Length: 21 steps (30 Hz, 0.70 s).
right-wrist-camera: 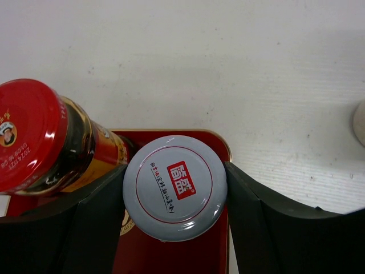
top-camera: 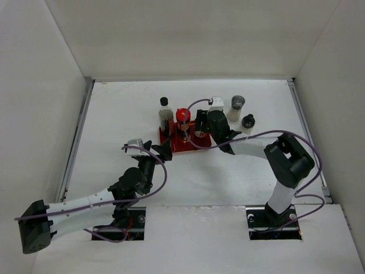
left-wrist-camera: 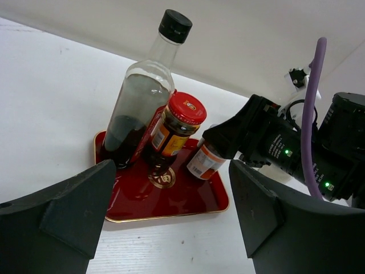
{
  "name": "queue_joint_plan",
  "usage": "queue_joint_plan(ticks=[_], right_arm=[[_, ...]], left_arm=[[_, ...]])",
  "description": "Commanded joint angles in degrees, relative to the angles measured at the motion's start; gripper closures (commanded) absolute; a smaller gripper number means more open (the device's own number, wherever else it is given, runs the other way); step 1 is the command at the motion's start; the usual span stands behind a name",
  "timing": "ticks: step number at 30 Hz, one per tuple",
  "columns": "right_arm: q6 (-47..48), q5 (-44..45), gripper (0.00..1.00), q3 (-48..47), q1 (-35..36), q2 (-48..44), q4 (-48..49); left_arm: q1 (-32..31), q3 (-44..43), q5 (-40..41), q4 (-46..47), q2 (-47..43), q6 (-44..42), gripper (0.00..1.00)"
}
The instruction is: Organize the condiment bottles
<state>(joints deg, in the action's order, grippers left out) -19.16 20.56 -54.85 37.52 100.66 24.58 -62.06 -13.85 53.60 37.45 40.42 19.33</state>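
Observation:
A red tray [top-camera: 178, 146] holds a tall dark bottle [top-camera: 165, 114] with a black cap and a red-capped amber jar [top-camera: 182, 117]. My right gripper [top-camera: 201, 125] is shut on the pale-lidded jar [right-wrist-camera: 175, 187] over the tray's right part [right-wrist-camera: 221, 228]. In the left wrist view that jar [left-wrist-camera: 204, 161] tilts, and I cannot tell whether its base touches the tray [left-wrist-camera: 171, 202]. My left gripper [top-camera: 162, 150] is open and empty just in front of the tray, as the left wrist view [left-wrist-camera: 171, 231] shows. Two white shakers, grey-topped [top-camera: 236, 106] and dark-topped [top-camera: 247, 122], stand on the table to the right of the tray.
The white table is walled at the back and on both sides. The right arm [left-wrist-camera: 319, 154] and its purple cable [left-wrist-camera: 311, 114] reach over the tray's right side. The red-capped jar [right-wrist-camera: 34, 137] stands close against the right gripper's left finger [right-wrist-camera: 85, 228].

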Motion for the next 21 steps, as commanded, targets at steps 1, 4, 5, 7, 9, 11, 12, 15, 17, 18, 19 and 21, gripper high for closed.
queue_joint_plan(ticks=[1, 4, 5, 7, 9, 11, 12, 15, 17, 18, 19, 21], right_arm=[[1.05, 0.45, 0.51, -4.47, -0.21, 1.19, 11.98], [1.40, 1.85, 0.44, -4.48, -0.21, 2.96, 13.74], [1.40, 2.20, 0.39, -4.39, -0.21, 3.22, 14.35], [1.40, 2.12, 0.28, -4.30, -0.21, 3.49, 14.62], [1.23, 1.77, 0.18, -4.04, -0.21, 2.70, 14.10], [0.97, 1.85, 0.12, -2.99, -0.21, 0.69, 13.57], [0.70, 2.12, 0.10, -2.11, -0.21, -0.80, 13.39], [-1.05, 2.56, 0.08, 0.70, -0.21, -6.34, 12.34], [-2.19, 3.17, 0.08, 2.90, -0.56, -10.73, 10.59], [-2.72, 3.78, 0.08, 4.30, -1.00, -13.19, 9.62], [-3.34, 4.57, 0.08, 6.05, -1.52, -15.91, 8.65], [-4.48, 6.59, 0.09, 9.74, -3.01, -21.71, 6.20]], left_arm=[[0.93, 1.10, -0.43, 3.59, 0.53, 0.97, 0.20], [1.03, 1.89, -0.43, 4.73, 2.02, 1.06, 0.20], [0.85, 2.15, -0.43, 5.34, 2.64, 1.15, 0.20], [1.11, 2.77, -0.43, 6.92, 4.04, 1.15, 0.20], [1.38, 3.30, -0.43, 8.33, 4.75, 1.15, 0.20], [1.38, 3.65, -0.43, 9.48, 5.19, 1.15, 0.20], [1.46, 3.74, -0.43, 9.83, 5.45, 1.15, 0.20], [1.73, 3.83, -0.43, 11.06, 6.16, 1.06, 0.20], [1.73, 4.00, -0.43, 11.94, 6.42, 1.06, 0.20], [1.73, 4.00, -0.60, 12.46, 6.60, 0.97, 0.20], [1.81, 4.00, -0.87, 12.91, 6.77, 0.88, 0.20], [1.99, 4.18, -1.83, 13.78, 7.38, 0.88, 0.20]])
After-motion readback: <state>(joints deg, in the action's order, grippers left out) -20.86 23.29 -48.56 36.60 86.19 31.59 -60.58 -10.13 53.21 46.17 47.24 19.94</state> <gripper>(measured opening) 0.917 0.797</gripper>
